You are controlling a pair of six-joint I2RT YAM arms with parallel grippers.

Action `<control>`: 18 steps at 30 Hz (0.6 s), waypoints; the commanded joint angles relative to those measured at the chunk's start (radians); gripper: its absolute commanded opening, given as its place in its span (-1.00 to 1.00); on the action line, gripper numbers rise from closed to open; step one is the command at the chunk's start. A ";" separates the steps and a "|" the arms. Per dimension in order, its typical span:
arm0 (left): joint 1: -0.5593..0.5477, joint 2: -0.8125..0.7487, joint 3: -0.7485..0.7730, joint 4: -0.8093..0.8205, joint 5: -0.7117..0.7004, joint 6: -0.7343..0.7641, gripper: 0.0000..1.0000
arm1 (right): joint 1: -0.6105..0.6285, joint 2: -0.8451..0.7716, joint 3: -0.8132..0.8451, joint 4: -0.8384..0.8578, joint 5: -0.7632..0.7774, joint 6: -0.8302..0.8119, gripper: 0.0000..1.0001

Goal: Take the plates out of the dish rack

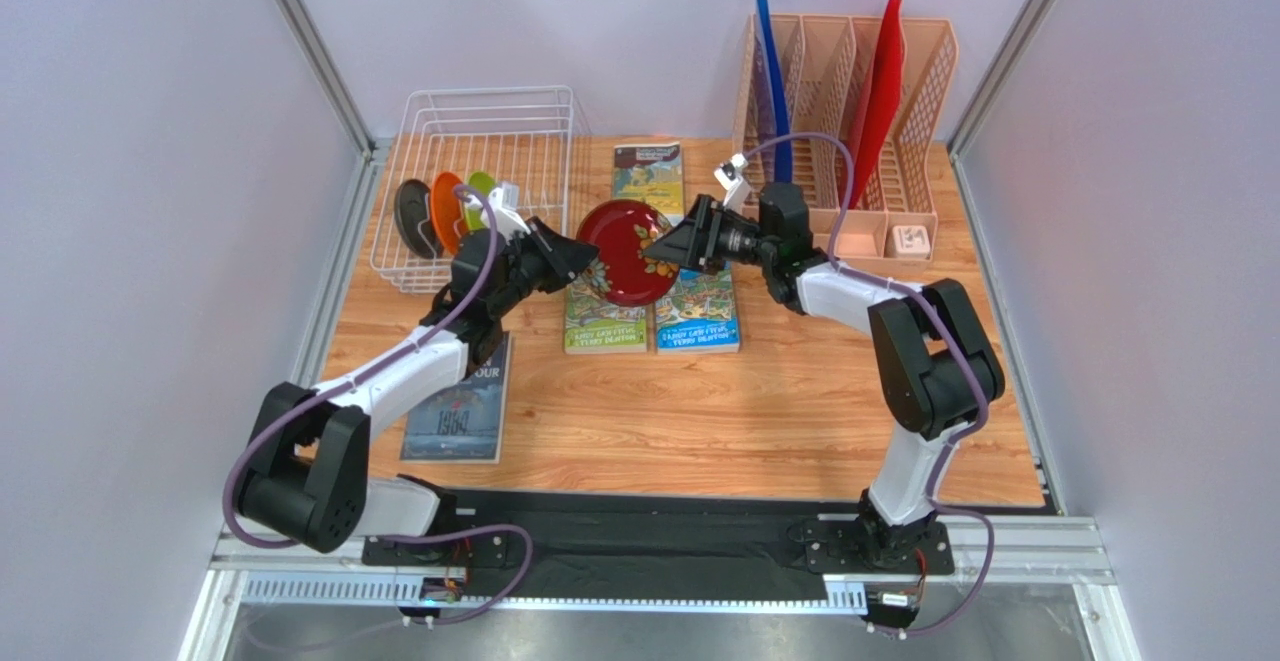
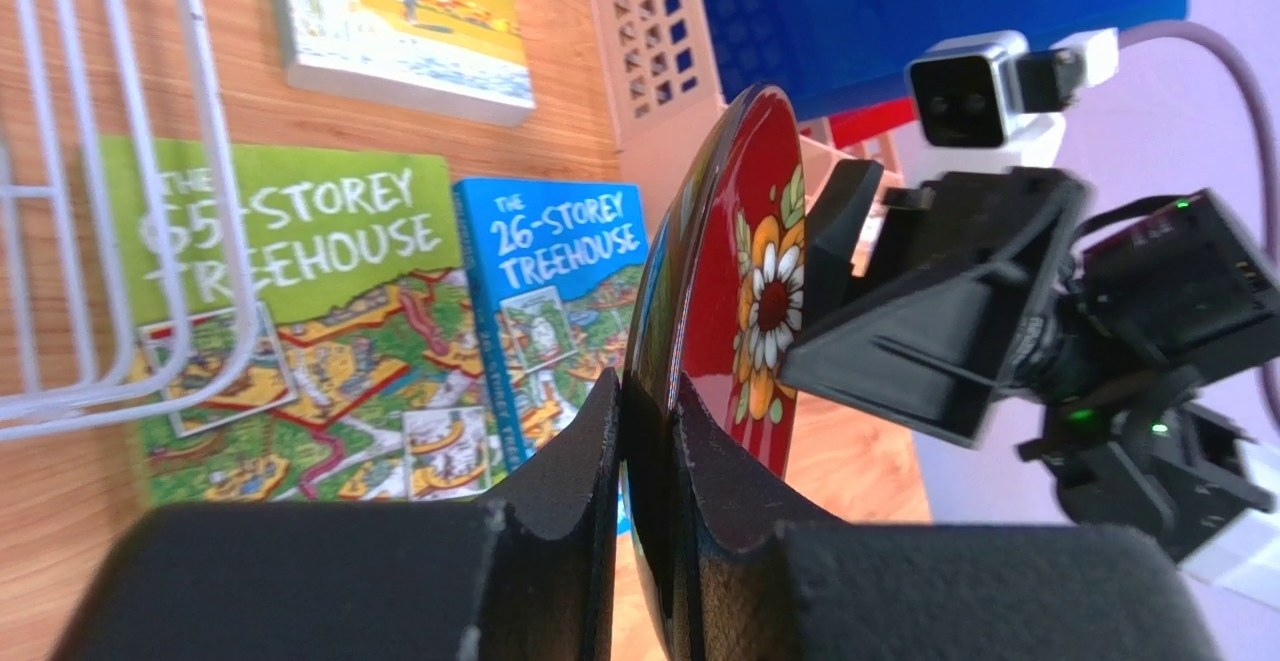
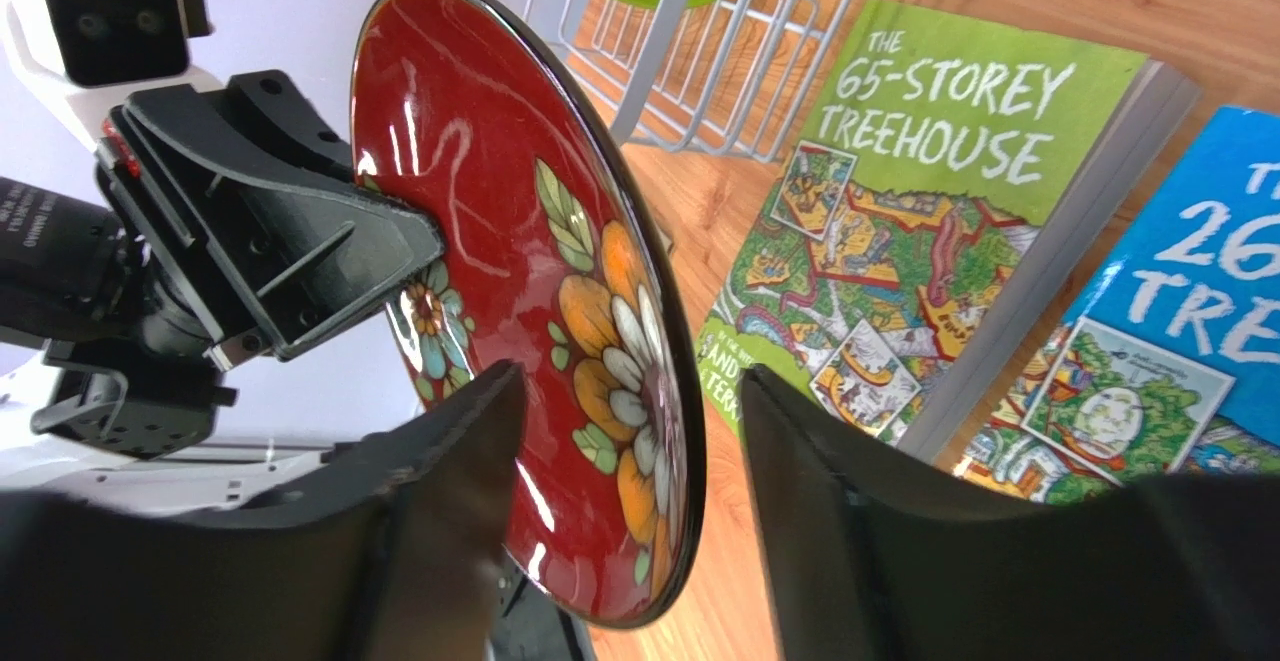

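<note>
Left gripper (image 2: 649, 391): clamped on the left rim of the dark red, flower-patterned round plate (image 3: 481, 166).
Right gripper (image 3: 631, 379): jaws apart, straddling the plate's right rim, with a gap on each side.
Plate: in the air between both arms, right of the white wire dish rack (image 1: 496, 121).
Deciding relation: the rim lies edge-on inside the right jaws, so closing should be enough for a grip.
Rack: three plates stand at its near end.
</note>
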 commanded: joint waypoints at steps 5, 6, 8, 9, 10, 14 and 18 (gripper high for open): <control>0.006 0.041 -0.005 0.282 0.085 -0.113 -1.00 | 0.008 0.001 -0.058 0.192 -0.077 0.092 -0.99; 0.006 0.041 -0.008 0.280 0.088 -0.103 -0.98 | 0.003 -0.014 -0.081 0.192 -0.071 0.090 -1.00; 0.006 0.029 -0.005 0.256 0.090 -0.088 -0.20 | 0.001 -0.062 -0.095 0.150 -0.040 0.067 -1.00; 0.006 0.023 -0.002 0.239 0.091 -0.061 0.02 | 0.001 -0.082 -0.098 0.110 -0.026 0.020 -1.00; 0.006 0.012 -0.004 0.199 0.079 -0.044 0.33 | 0.001 -0.105 -0.115 0.032 -0.006 -0.005 -1.00; 0.006 -0.074 -0.001 0.076 0.013 0.050 0.84 | 0.001 -0.278 -0.173 -0.134 0.119 -0.106 -1.00; 0.006 -0.149 0.030 -0.120 -0.076 0.197 0.99 | 0.000 -0.469 -0.242 -0.333 0.271 -0.190 -0.99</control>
